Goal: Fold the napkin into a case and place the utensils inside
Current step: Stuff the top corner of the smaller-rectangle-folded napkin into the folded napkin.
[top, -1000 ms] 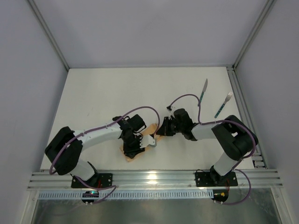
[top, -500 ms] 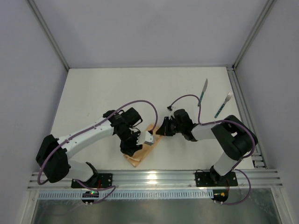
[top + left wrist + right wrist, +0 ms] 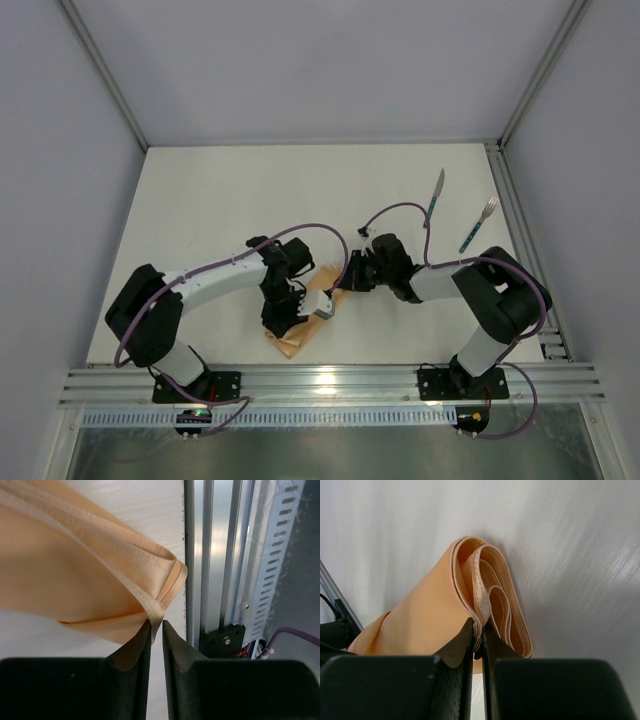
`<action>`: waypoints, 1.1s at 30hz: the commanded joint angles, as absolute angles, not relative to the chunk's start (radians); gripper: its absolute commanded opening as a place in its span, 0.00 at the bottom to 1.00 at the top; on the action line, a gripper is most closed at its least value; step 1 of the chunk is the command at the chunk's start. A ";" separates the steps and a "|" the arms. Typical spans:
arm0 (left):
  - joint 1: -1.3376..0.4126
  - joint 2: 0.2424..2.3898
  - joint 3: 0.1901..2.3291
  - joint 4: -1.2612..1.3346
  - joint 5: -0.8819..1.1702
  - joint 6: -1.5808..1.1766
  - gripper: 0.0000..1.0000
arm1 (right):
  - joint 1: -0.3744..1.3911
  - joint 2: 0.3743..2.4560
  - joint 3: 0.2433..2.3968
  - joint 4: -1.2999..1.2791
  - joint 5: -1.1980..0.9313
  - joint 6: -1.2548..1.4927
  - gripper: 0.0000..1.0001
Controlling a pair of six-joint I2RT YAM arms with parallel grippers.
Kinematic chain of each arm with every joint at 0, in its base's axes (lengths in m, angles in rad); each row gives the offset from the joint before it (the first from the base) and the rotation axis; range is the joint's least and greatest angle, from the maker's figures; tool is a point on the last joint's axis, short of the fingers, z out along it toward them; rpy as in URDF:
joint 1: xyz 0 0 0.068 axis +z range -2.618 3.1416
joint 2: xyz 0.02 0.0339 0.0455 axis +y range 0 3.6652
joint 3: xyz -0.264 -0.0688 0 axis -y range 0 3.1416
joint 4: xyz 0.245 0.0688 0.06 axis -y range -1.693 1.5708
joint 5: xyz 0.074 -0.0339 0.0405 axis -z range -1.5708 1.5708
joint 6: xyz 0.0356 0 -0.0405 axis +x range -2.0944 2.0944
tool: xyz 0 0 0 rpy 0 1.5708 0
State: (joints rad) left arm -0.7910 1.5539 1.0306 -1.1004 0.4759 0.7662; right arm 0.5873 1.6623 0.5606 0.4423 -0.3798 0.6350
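Note:
The peach-orange napkin lies folded into a narrow strip between the two arms, near the table's front edge. My left gripper is at its near end. In the left wrist view its jaws stand almost together, pinching a hem corner of the napkin. My right gripper holds the far end, and in the right wrist view it is shut on a hem of the bunched napkin. The knife and the fork, both teal-handled, lie apart at the far right.
The aluminium rail runs along the table's near edge, just beyond the napkin's near end, and fills the right of the left wrist view as well. A metal frame post borders the table on the right, close to the fork.
My left arm has shifted and its wrist has settled over the napkin's near end, with the jaws narrowing onto the hem. The right gripper has kept its hold and place.

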 commanded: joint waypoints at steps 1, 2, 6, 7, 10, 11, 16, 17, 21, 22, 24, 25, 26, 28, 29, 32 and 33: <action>-0.848 1.560 1.041 -1.062 0.520 0.746 0.14 | 0.589 1.660 0.557 0.416 -0.333 0.611 0.04; -0.876 1.563 1.045 -1.048 0.509 0.744 0.13 | 0.589 1.655 0.557 0.411 -0.330 0.609 0.04; -0.916 1.583 1.043 -1.014 0.473 0.729 0.10 | 0.589 1.644 0.551 0.411 -0.327 0.609 0.04; -0.928 1.591 1.040 -1.011 0.465 0.729 0.09 | 0.591 1.643 0.551 0.410 -0.327 0.609 0.04; -0.971 1.615 1.035 -0.997 0.433 0.732 0.06 | 0.592 1.646 0.552 0.416 -0.325 0.615 0.04; -0.983 1.621 1.029 -0.991 0.425 0.730 0.06 | 0.592 1.649 0.552 0.417 -0.324 0.618 0.04; -1.032 1.700 1.019 -0.943 0.403 0.744 0.06 | 0.592 1.654 0.552 0.428 -0.318 0.630 0.04; -1.032 1.710 1.011 -0.940 0.399 0.749 0.06 | 0.594 1.649 0.552 0.425 -0.318 0.629 0.04; -1.032 1.712 0.993 -0.934 0.379 0.765 0.14 | 0.601 1.608 0.568 0.361 -0.307 0.601 0.04; -1.032 1.686 0.994 -0.936 0.370 0.762 0.27 | 0.603 1.603 0.569 0.357 -0.311 0.600 0.04; -1.031 1.651 1.015 -0.940 0.362 0.753 0.40 | 0.603 1.595 0.568 0.357 -0.321 0.604 0.04; -1.029 1.613 1.029 -0.951 0.365 0.744 0.47 | 0.604 1.588 0.565 0.356 -0.324 0.606 0.04; -1.026 1.594 1.048 -0.957 0.373 0.723 0.49 | 0.604 1.583 0.563 0.356 -0.324 0.607 0.04; -1.014 1.545 1.115 -0.982 0.411 0.701 0.54 | 0.603 1.571 0.563 0.351 -0.325 0.607 0.04; -1.008 1.533 1.136 -0.986 0.428 0.686 0.55 | 0.604 1.569 0.564 0.348 -0.330 0.603 0.04; -0.960 1.485 1.207 -0.982 0.536 0.672 0.56 | 0.604 1.565 0.578 0.327 -0.356 0.588 0.04; -0.922 1.477 1.222 -0.976 0.564 0.655 0.56 | 0.603 1.562 0.580 0.318 -0.365 0.586 0.04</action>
